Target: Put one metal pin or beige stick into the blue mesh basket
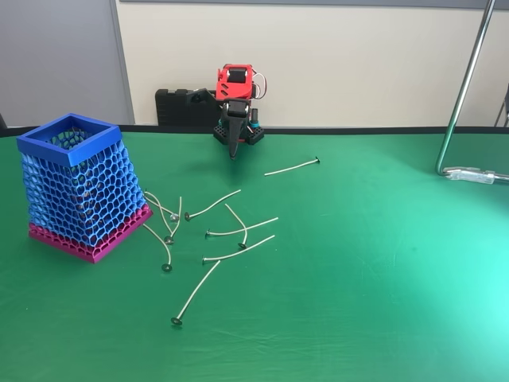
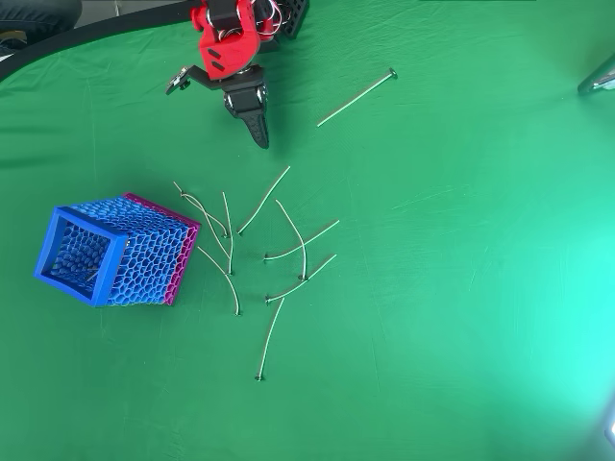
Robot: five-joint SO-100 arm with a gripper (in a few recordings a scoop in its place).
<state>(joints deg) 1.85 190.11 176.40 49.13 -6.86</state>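
Arm folded back near the far table edge, its gripper [image 2: 258,134] pointing down at the green mat [image 2: 461,288]. The black fingers read as one narrow wedge in both views, pressed together with nothing between them. It looks like a rest pose, clear of the work, with no pick begun.

Beige sticks lie loose on the mat in a scatter [image 2: 274,254] beside the blue mesh basket [image 1: 70,142]. Thin, pale, slightly bowed, each with a small flat head at one end like a pin. Several cross or touch one another. One stick [image 2: 356,96] lies apart, near the gripper and clear of the rest; I'd judge it the easiest to lift cleanly.

Basket stands upright left of the scatter, open top, magenta base. Something pale may sit inside; too small to tell.
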